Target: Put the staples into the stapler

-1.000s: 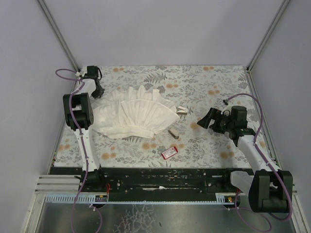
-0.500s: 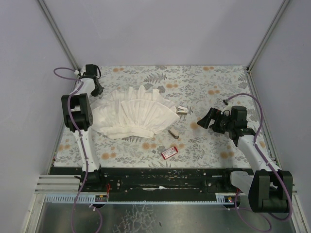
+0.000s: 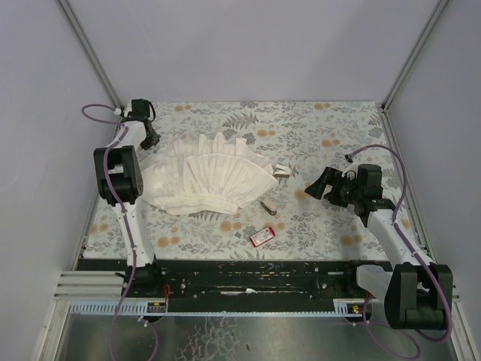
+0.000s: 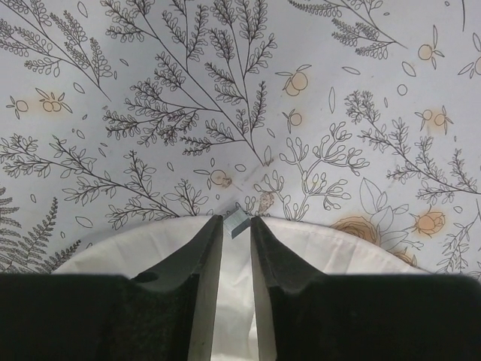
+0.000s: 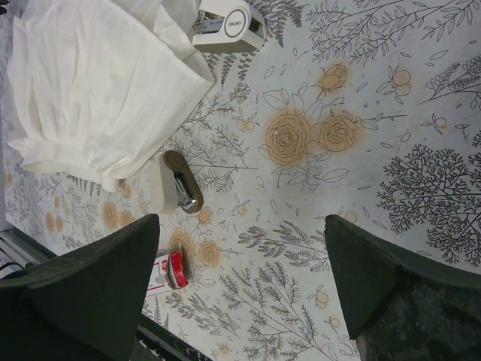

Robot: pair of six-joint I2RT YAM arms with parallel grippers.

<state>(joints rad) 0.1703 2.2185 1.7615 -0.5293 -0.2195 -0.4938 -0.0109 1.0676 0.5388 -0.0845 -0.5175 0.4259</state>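
Note:
The staples [image 4: 236,223], a short silvery strip, sit tilted between the very tips of my left gripper [image 4: 237,219], whose jaws are shut on them. That gripper [image 3: 146,133] hangs over the back left edge of the white cloth [image 4: 323,241]. The stapler [image 3: 267,205] lies on the floral table near the middle, seen as a small beige and dark brown piece [image 5: 176,184] in the right wrist view. The red staple box [image 3: 262,236] lies nearer the front, its tray partly out [image 5: 169,271]. My right gripper [image 3: 314,185] stands wide open and holds nothing, to the right of the stapler [image 5: 240,226].
A large white pleated cloth [image 3: 210,180] covers the left middle of the table. A small grey and white object with a label [image 3: 282,171] sits at the cloth's right edge [image 5: 229,22]. Grey walls close in the table on three sides.
The left arm has risen slightly with the strip still at its fingertips. The right arm has not moved.

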